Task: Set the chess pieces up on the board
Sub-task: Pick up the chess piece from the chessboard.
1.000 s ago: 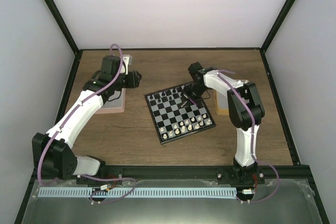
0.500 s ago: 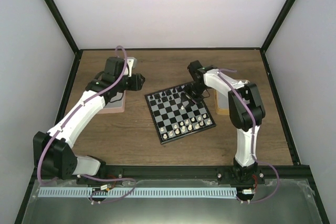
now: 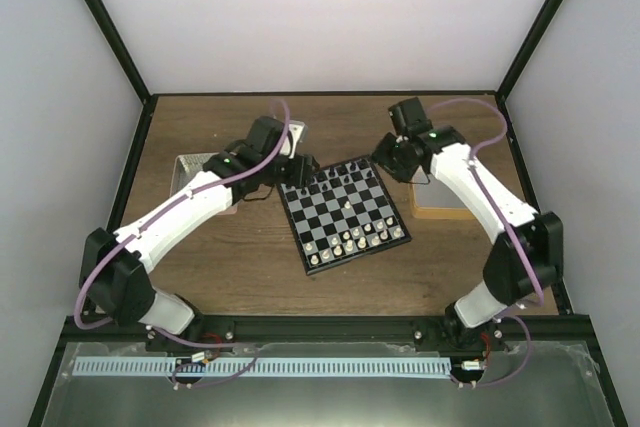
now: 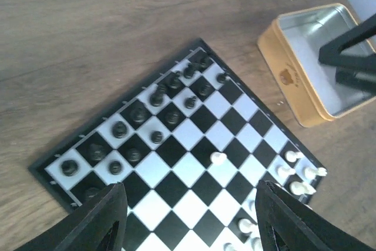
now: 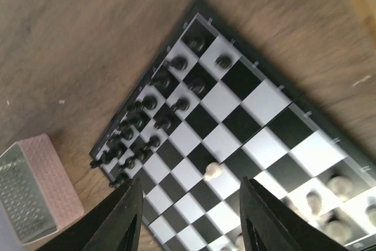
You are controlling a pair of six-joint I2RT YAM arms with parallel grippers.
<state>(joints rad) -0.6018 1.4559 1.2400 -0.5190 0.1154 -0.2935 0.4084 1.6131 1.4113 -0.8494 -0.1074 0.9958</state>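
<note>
The board [image 3: 330, 219] lies at the table's middle, turned slightly. Black chessmen [image 3: 330, 180] fill its far rows and white chess pieces [image 3: 352, 240] line its near rows. One white piece [image 3: 347, 204] stands alone on a middle square, also seen as the lone piece [image 4: 218, 158] from the left wrist and the lone piece [image 5: 212, 170] from the right wrist. My left gripper [image 3: 297, 169] hovers over the board's far left corner, open and empty [image 4: 194, 227]. My right gripper [image 3: 385, 157] hangs above the far right corner, open and empty [image 5: 191, 221].
A pink tray [image 3: 190, 172] sits left of the board, partly under the left arm, and shows as the pink tray [image 5: 35, 189] in the right wrist view. An orange-tan tin [image 3: 440, 205] stands right of the board, open, shown as the tin [image 4: 311, 66].
The right gripper opened over the board's middle, left the lone white piece there and drew back to the far right. The left arm swung from the pink tray to the board.
</note>
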